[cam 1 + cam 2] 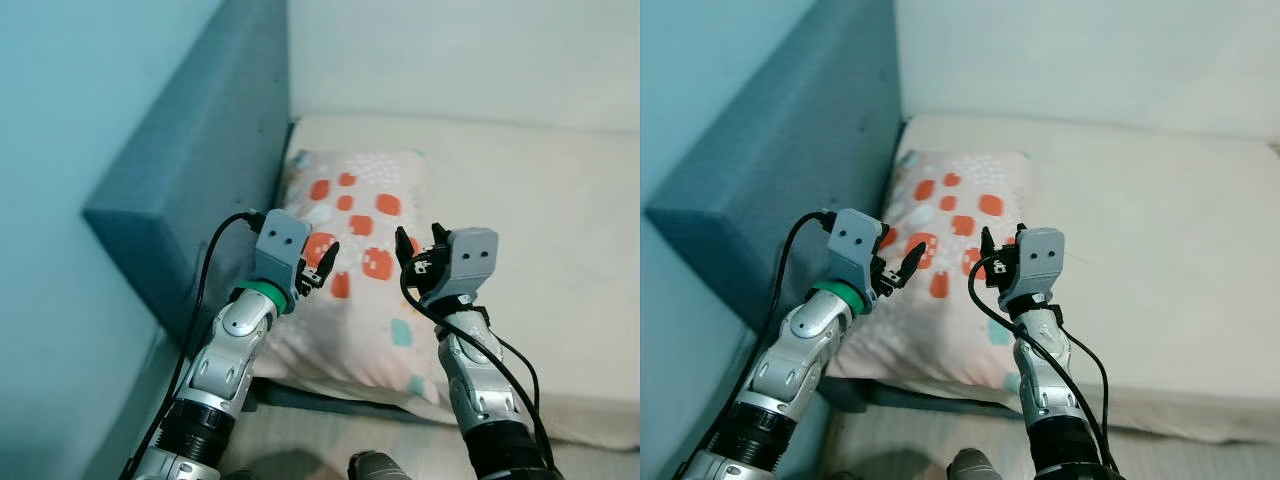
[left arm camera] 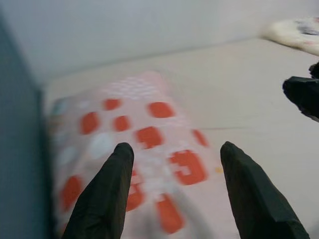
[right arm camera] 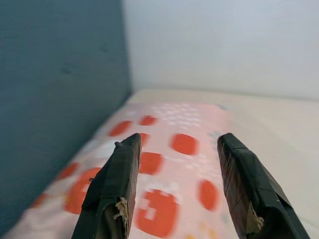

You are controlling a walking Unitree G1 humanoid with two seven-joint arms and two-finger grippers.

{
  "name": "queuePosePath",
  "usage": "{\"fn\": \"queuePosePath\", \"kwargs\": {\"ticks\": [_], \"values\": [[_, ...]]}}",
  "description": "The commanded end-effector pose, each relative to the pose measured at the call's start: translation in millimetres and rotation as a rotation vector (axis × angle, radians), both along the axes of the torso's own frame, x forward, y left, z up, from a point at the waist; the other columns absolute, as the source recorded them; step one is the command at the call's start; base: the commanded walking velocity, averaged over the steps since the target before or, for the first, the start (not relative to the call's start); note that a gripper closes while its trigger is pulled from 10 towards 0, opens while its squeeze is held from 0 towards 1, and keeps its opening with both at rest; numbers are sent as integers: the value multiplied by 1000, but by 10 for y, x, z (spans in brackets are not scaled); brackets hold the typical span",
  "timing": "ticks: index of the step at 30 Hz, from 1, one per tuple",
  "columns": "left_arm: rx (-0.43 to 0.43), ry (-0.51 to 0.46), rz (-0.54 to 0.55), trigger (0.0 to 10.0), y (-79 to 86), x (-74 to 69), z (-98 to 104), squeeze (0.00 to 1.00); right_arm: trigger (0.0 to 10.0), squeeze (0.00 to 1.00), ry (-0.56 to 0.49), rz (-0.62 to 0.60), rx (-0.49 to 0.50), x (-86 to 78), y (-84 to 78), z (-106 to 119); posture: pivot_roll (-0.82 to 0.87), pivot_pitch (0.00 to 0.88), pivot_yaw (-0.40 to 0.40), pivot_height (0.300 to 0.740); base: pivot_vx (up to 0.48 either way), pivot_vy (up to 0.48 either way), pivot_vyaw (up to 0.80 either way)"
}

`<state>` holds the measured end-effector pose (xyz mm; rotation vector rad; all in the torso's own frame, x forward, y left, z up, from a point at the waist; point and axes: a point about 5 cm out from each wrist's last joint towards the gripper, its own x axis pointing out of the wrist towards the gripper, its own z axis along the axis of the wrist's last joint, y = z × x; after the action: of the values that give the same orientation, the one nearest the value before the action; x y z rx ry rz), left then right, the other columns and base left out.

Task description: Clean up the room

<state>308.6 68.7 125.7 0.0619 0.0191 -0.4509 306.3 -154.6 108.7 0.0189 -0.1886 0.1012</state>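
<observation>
Both silver arms are raised in front of the body, forearms angled up and forward, each wrist capped by a grey box-shaped camera housing. The left gripper (image 1: 322, 268), with 2 long black fingers (image 2: 107, 194), sits beyond a green ring at its wrist, and a black cable loops from the housing back down along the forearm. Its fingers stand spread apart. The right gripper (image 1: 420, 250) is held at about the same height, just beside the left one, its 2 black fingers (image 3: 115, 191) also parted, with black cables trailing down its forearm.
</observation>
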Motion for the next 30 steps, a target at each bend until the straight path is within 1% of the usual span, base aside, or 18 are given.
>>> {"fn": "queuePosePath", "kwargs": {"ticks": [1, 18, 22, 24, 28, 30], "values": [[-6, 31, -2, 10000, 4, -3, -51, 0, 10000, 0, 25, -15, 9, -15, -48, -55, -67, 0, 30, 731, 0, 0, -781], [3, 31, 1, 10000, 5, 13, -56, 0, 10000, 0, 29, -14, 22, -9, -40, -64, -64, 0, 34, 731, 0, 0, -776], [5, 31, 2, 10000, 8, 17, -58, 0, 10000, 0, 26, -15, 6, -6, -42, -62, -63, 0, 34, 731, 0, 0, -775], [7, 29, 3, 10000, 10, 19, -58, 0, 10000, 0, 21, -9, -36, -4, -34, -59, -62, 0, 35, 731, 0, 0, 0], [12, 24, 2, 10000, 12, 21, -54, 0, 10000, 0, 20, 1, -65, -1, -18, -59, -62, 0, 37, 731, 0, 0, 0], [16, 19, 3, 10000, 14, 23, -53, 0, 10000, 0, 28, 8, -76, 2, -5, -69, -61, 0, 37, 731, 0, 0, 675]]}}
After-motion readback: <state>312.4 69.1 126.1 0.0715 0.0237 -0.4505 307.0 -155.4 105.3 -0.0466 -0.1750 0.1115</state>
